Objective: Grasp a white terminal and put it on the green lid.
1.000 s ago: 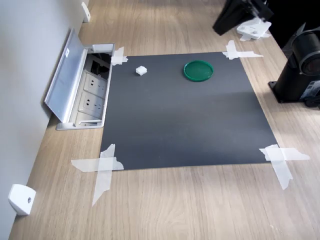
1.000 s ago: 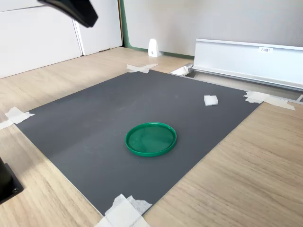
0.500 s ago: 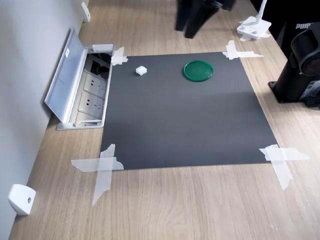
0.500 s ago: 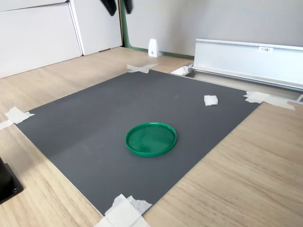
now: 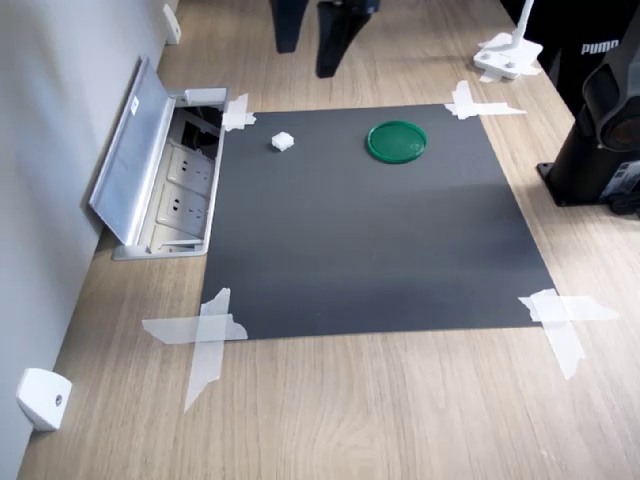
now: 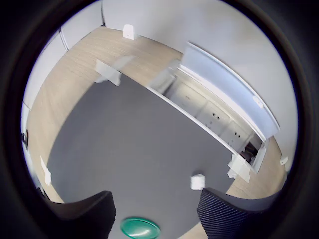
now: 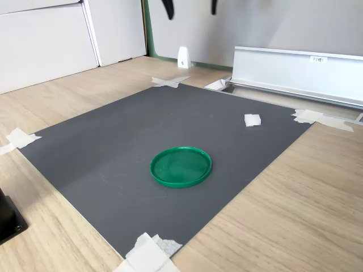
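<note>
The white terminal (image 5: 283, 141) (image 7: 252, 119) is a tiny white block lying on the black mat near the socket box. The green lid (image 5: 397, 141) (image 7: 181, 166) lies flat on the same mat, apart from the terminal. My gripper (image 5: 307, 62) (image 7: 191, 12) hangs high above the mat's far edge in both exterior views, open and empty, with only its dark fingertips showing. In the wrist view the gripper (image 6: 157, 216) frames the scene; the terminal (image 6: 197, 182) and the lid (image 6: 140, 228) both sit far below it.
The black mat (image 5: 370, 240) is taped to a wooden desk. A recessed socket box with its metal lid raised (image 5: 150, 170) (image 7: 295, 71) borders the mat. A white wedge (image 5: 42, 398), a black device (image 5: 600, 140) and a white stand (image 5: 508, 55) stand around it.
The gripper has swept from the first exterior view's upper right to its upper middle, toward the terminal's side. Its fingers now stand wider apart. Terminal and lid have not moved.
</note>
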Robot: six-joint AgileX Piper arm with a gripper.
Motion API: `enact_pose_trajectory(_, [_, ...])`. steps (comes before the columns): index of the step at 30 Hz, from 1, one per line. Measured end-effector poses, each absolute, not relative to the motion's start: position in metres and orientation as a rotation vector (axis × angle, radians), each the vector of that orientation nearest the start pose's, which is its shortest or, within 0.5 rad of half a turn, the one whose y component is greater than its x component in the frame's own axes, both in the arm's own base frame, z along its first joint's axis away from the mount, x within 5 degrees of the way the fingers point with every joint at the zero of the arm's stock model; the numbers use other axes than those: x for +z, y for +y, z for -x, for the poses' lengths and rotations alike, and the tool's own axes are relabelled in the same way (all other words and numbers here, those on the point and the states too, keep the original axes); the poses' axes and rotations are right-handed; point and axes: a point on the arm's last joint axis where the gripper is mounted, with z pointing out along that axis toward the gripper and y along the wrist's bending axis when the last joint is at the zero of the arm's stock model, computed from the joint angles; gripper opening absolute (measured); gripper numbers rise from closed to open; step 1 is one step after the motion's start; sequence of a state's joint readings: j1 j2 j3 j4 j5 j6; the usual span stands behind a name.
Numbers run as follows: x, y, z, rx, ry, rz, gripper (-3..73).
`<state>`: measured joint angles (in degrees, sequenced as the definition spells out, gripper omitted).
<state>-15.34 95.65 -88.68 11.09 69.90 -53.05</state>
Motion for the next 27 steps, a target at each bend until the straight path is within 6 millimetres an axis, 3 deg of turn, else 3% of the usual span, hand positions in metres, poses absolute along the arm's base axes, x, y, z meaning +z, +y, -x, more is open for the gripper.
enact_pose_trajectory(4, [0.312,-0.101,-0.342,-0.033,2.67,0.888,69.4])
enact_pose_trajectory(13, [0.274,-0.119,-0.365,-0.125,2.702,0.949,69.3])
enact_pose_trajectory(23, [0.235,-0.104,-0.387,-0.129,2.751,1.048,69.3])
enact_pose_trajectory(27, [0.223,-0.107,-0.394,-0.167,2.754,1.037,69.3])
